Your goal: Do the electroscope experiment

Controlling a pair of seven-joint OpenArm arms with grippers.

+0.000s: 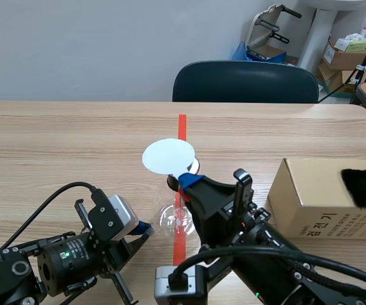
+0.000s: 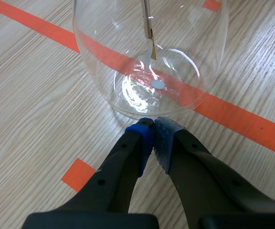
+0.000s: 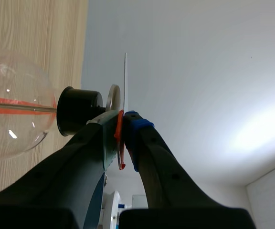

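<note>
We're taking the electroscope [image 1: 170, 219] as landmark: a clear glass flask standing upright mid-counter [image 1: 56, 146], its long axis running straight up through the black stopper [image 1: 172, 182] to the metal cap [image 1: 194, 166]. The right hand [image 1: 186, 180] is reaching in beside the stopper and is clamped on a thin white disc [image 1: 168, 157], gripping it at its lower edge. The disc is sitting right at the metal cap, on the side away from the flask bulb. In the right wrist view it's showing edge-on with only a sliver between it and the cap, so we're not calling contact either way. We're judging the coming move as closing or opening that sliver along the electroscope's axis, and the right hand is clearly the nearer one to the cap. The left hand [image 1: 146, 227] is down at the electroscope's base with fingers together, holding nothing and tips just against the glass. The rod and leaf [image 2: 149, 38] are hanging inside. A cardboard box [image 1: 316, 197] is sitting off to the right-arm side of the electroscope with black fur [image 1: 364, 187] on it. Its Korean print is reading roughly "검전기", and we're reading no other brand.
</note>
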